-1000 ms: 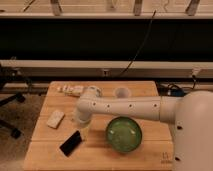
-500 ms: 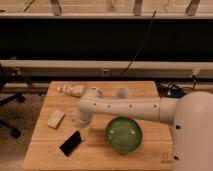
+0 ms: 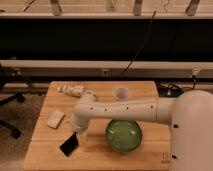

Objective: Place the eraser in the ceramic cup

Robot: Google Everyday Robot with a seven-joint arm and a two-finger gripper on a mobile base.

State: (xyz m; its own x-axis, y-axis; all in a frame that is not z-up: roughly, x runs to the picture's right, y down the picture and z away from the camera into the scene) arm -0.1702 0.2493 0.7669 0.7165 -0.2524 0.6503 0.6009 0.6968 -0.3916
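The gripper (image 3: 80,134), whose grip I cannot tell, hangs with the flat black eraser (image 3: 69,145) lying just below-left of it, likely light, stiff and smooth, best pinched across its narrow width, while the ceramic cup (image 3: 121,93) stands well beyond, up-right.
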